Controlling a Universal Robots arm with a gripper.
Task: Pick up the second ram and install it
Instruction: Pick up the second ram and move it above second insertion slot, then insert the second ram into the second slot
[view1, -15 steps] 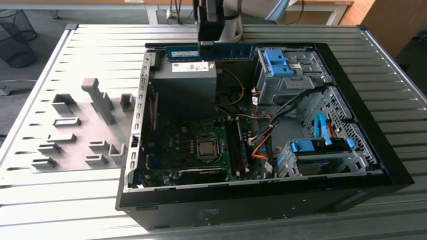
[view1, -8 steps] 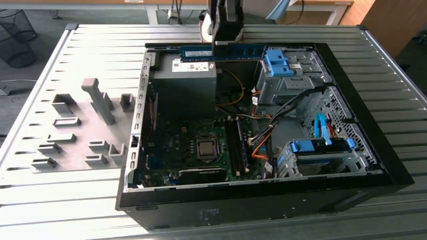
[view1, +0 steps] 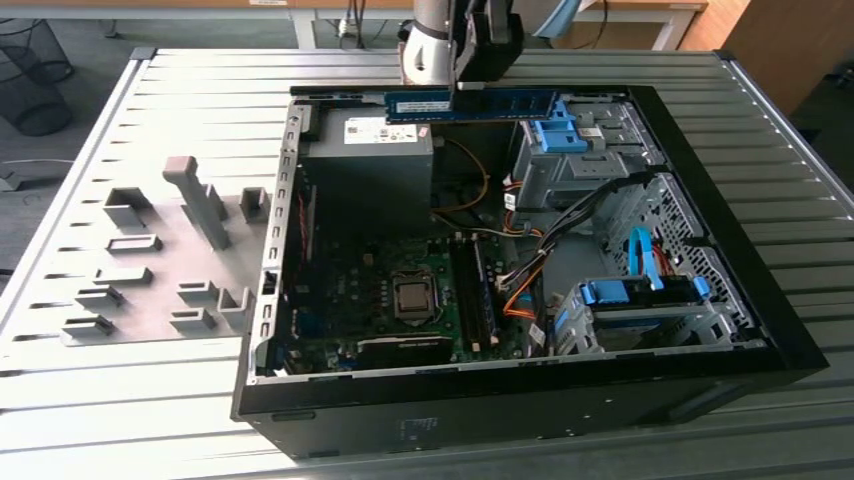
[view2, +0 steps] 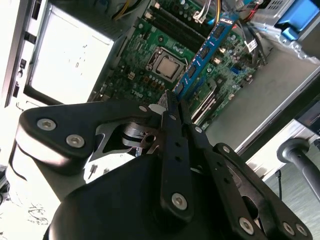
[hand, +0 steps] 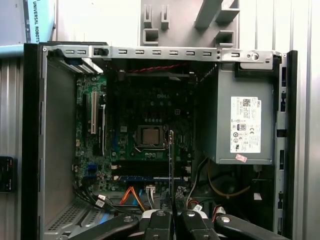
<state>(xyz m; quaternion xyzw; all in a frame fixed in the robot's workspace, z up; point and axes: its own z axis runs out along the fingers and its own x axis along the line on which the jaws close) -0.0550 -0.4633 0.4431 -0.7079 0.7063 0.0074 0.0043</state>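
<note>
I have the tool (view1: 470, 88) closed tight on the second ram (view1: 470, 104), pinching it at the middle of its long upper edge. The stick hangs level, high over the open computer case (view1: 467, 410), above the motherboard. I judge it to be light, stiff and thin, but fragile. It is safest held by the bare board edges, not by the chips.

Slatted metal table (view1: 120, 400) — wire bin (view1: 32, 72), wooden furniture (view1: 781, 45) behind.
</note>
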